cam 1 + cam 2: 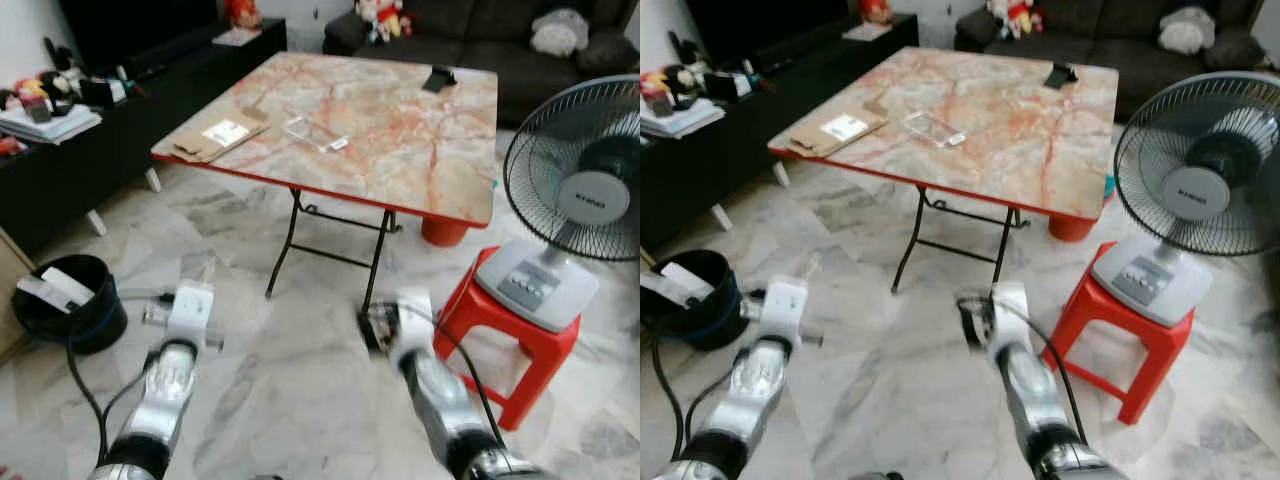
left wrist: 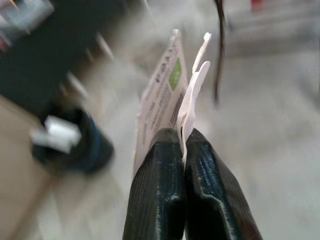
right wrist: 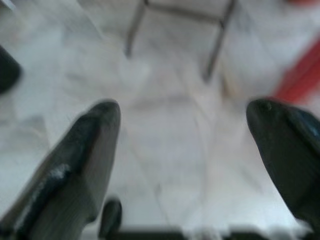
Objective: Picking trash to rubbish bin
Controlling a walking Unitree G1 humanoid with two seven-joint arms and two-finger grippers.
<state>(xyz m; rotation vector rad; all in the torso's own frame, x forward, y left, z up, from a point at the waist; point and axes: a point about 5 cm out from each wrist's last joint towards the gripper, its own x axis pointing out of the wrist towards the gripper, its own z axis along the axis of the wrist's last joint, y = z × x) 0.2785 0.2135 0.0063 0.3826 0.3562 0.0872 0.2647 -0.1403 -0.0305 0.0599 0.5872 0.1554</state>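
My left gripper [image 2: 182, 135] is shut on a thin piece of trash [image 2: 162, 95], a white printed card with a clear plastic sheet standing up between the fingers. In the left eye view that arm [image 1: 188, 318] reaches out low over the floor, with the clear trash [image 1: 200, 268] held in its gripper. The black rubbish bin [image 1: 72, 318] stands on the floor to its left and holds a white box [image 1: 58, 287]. My right gripper [image 3: 182, 112] hangs open over bare marble floor, nothing between its fingers.
A folding marble-top table [image 1: 400, 150] stands ahead with flat cardboard [image 1: 215, 137], a clear plastic tray [image 1: 313, 132] and a black item [image 1: 439, 78]. At the right a fan [image 1: 580, 190] sits on a red stool [image 1: 515, 345]. A dark cabinet [image 1: 90, 160] lines the left.
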